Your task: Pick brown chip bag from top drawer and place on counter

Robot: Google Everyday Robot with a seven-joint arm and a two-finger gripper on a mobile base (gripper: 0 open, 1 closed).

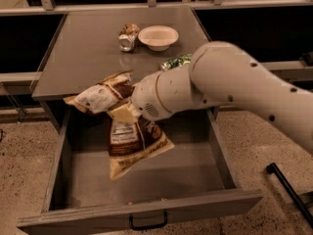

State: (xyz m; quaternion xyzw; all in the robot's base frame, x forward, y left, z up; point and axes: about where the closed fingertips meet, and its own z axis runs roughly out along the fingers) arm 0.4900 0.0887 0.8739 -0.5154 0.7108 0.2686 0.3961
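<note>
The brown chip bag (128,137) hangs in the air above the open top drawer (142,208). Its upper end (98,96) is folded over at the level of the counter's front edge. My gripper (125,110) is at the end of the white arm, shut on the bag's upper part, and the bag and wrist mostly cover it. The grey counter (83,58) lies just behind and above the bag. The drawer floor under the bag is bare.
On the counter stand a crushed can (128,37), a white bowl (158,37) and a crumpled green can (175,61) partly hidden behind my arm. The drawer's black handle (146,224) faces the front. A black rod (288,190) lies on the speckled floor at right.
</note>
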